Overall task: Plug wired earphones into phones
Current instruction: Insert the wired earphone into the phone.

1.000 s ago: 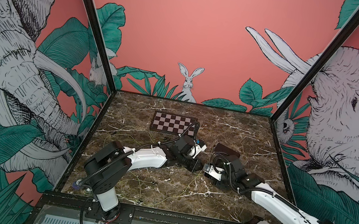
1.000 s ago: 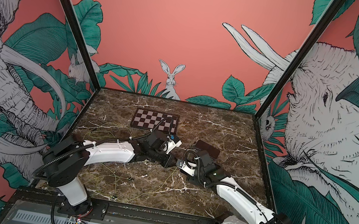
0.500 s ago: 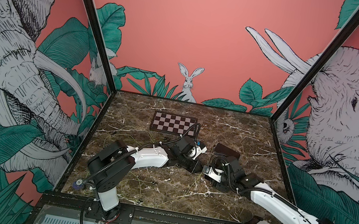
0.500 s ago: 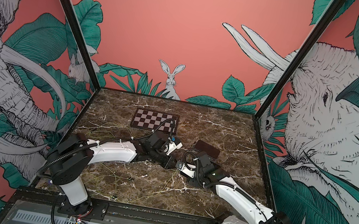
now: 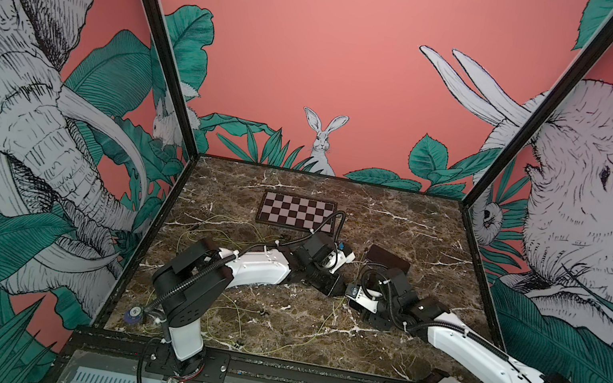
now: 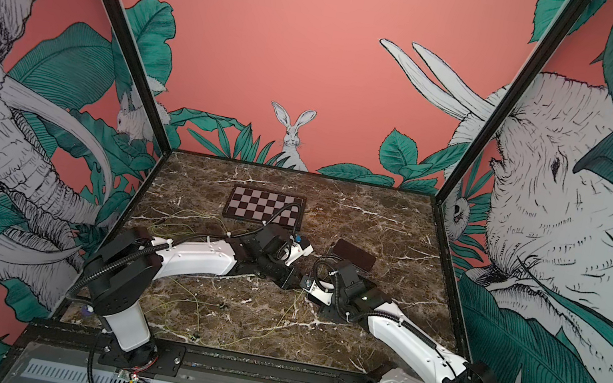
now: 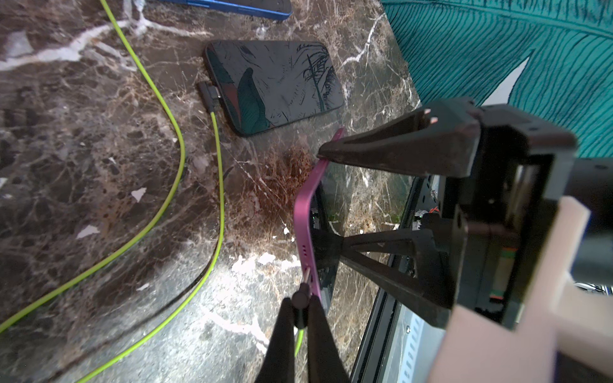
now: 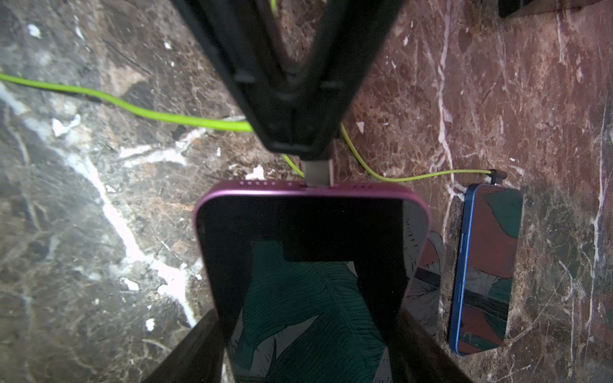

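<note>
I judge two done: the glossy black phone [image 7: 272,86] and the blue-edged phone [image 8: 484,268] lie plugged in on the marble bench [image 7: 83,185]. My right jaws clamp the purple-rimmed phone [image 8: 308,265] by its sides. My left jaws pinch the dark plug [image 7: 301,300] of the last yellow-green charging cable [image 7: 299,341], its tip barely in the port.

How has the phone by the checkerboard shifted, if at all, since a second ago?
No. The phone lies just where it did, right of the checkerboard.
</note>
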